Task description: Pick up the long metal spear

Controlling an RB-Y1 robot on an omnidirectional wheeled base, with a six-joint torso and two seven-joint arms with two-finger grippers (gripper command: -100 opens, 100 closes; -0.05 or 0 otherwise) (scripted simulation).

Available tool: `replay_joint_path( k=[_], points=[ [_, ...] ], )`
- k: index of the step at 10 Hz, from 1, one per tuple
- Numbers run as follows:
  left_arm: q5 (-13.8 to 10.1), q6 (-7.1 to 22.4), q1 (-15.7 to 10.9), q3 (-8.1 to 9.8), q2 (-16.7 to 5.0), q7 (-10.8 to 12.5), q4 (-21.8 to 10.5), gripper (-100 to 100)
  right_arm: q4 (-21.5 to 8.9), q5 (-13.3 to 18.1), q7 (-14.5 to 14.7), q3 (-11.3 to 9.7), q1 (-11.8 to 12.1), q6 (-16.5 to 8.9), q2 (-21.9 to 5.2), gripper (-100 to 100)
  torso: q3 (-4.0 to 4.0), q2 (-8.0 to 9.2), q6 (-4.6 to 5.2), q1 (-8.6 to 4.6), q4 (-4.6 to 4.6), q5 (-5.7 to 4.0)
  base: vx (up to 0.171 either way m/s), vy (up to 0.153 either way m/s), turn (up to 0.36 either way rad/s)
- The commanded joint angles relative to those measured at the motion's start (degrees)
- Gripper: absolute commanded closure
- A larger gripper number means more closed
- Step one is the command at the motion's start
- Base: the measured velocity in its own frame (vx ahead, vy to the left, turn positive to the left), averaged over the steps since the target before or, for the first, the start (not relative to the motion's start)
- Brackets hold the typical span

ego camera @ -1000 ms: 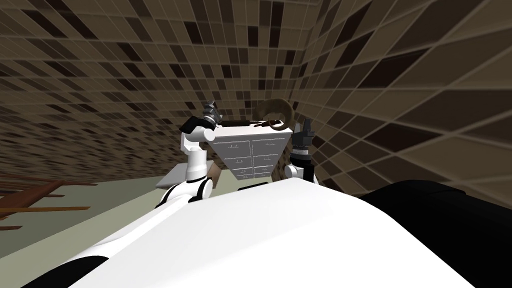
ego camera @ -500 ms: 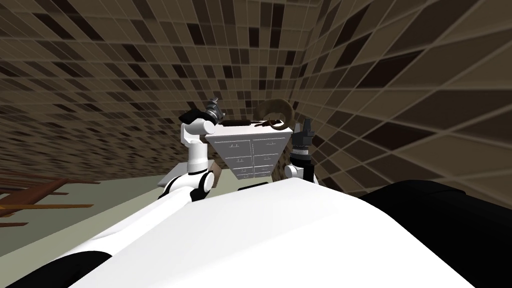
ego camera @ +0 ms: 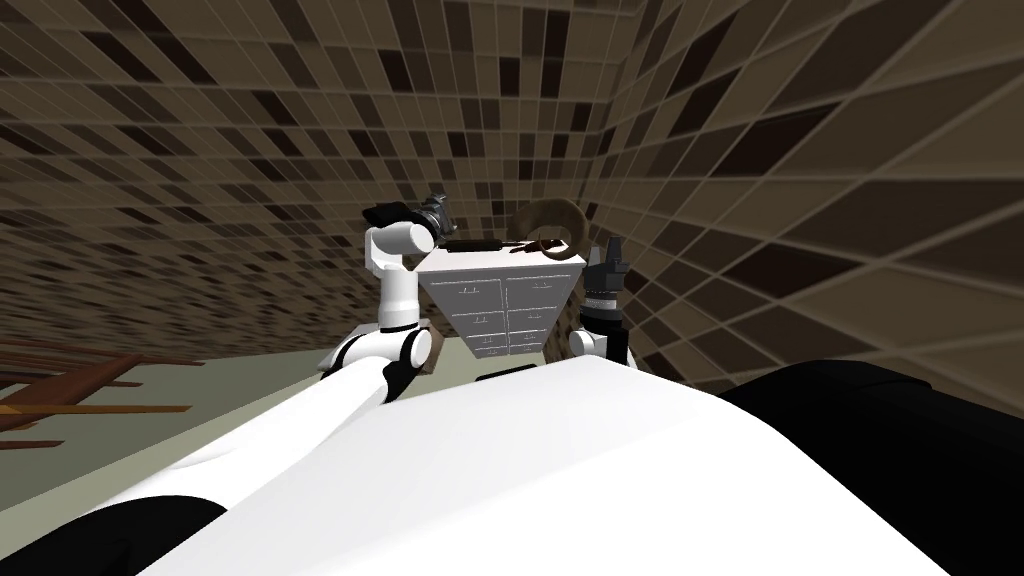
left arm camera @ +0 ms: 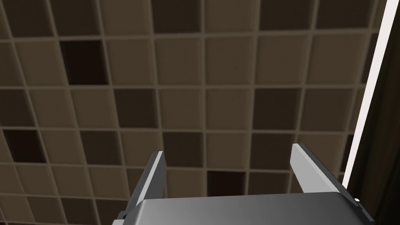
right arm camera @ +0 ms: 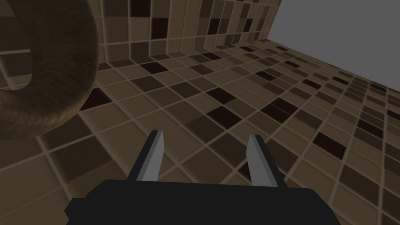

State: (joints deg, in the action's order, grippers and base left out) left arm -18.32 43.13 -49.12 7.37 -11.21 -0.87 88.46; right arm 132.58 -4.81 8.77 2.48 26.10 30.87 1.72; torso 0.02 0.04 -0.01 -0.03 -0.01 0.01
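Note:
A long dark object (ego camera: 472,245), the likely spear, lies flat across the top of a white chest of drawers (ego camera: 500,300). My left gripper (ego camera: 437,212) is raised at the top's left end, just above and left of that object. Its fingers (left arm camera: 156,172) stand open with nothing between them, facing a tiled wall; left gripper (left arm camera: 228,150). My right gripper (ego camera: 608,262) points upward beside the chest's right edge. It is open and empty too (right arm camera: 207,134). A thick brown ring (right arm camera: 47,78) looms close beside it.
The brown ring (ego camera: 550,228) stands on the right end of the chest's top. Brown tiled walls meet in a corner right behind the chest. Brown wooden slats (ego camera: 70,390) lie low at the far left. A thin white strip (left arm camera: 371,90) runs beside the left gripper.
My left arm has lifted, and its gripper has moved up and to the right, towards the left end of the chest's top. The right arm has stayed still.

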Motion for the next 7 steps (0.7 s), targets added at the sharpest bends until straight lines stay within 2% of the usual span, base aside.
replay_joint_path(
  k=[1,2,3,4,5,6,7],
  points=[
    [-0.08,1.86,-1.64,0.07,-0.06,0.02,-1.05,-100,0.0,0.0,0.0,0.0,0.0,0.0,0.0,0,0.0,0.0,0.0,0.0,0.0,0.0,-0.005,0.002,-0.002],
    [0.33,4.08,-3.94,0.46,0.29,0.58,-3.55,-100,0.0,0.0,0.0,0.0,0.0,0.0,0.0,0,0.0,-0.01,-0.01,0.0,0.0,0.0,0.0,0.0,0.0],
    [0.33,5.49,-5.72,0.46,0.29,0.58,-4.67,-100,0.0,0.0,0.0,0.0,0.0,0.0,0.0,0,-0.01,-0.02,0.0,0.0,0.0,0.0,0.0,0.0,0.0],
    [0.33,6.37,-5.76,0.46,0.29,0.58,-4.67,-100,0.0,0.0,0.0,0.0,0.0,0.0,0.0,0,-0.01,-0.02,0.0,-0.01,0.0,0.0,0.0,0.0,0.0],
    [0.86,8.27,-8.36,0.84,0.63,1.19,-7.55,-100,0.0,0.0,0.0,0.0,0.0,0.0,0.0,0,-0.01,-0.02,-0.01,0.0,-0.01,0.0,0.0,0.0,0.0],
    [0.86,9.68,-9.74,0.84,0.63,1.19,-8.38,-100,0.0,0.0,0.0,0.0,0.0,0.0,0.0,0,-0.02,-0.03,0.0,0.0,-0.01,0.0,0.0,0.0,0.0],
    [0.86,10.83,-9.74,0.84,0.63,1.19,-8.38,-100,0.0,0.0,0.0,0.0,0.0,0.0,0.0,0,-0.02,-0.03,-0.01,0.0,-0.01,0.0,0.0,0.0,0.0]
  ],
)
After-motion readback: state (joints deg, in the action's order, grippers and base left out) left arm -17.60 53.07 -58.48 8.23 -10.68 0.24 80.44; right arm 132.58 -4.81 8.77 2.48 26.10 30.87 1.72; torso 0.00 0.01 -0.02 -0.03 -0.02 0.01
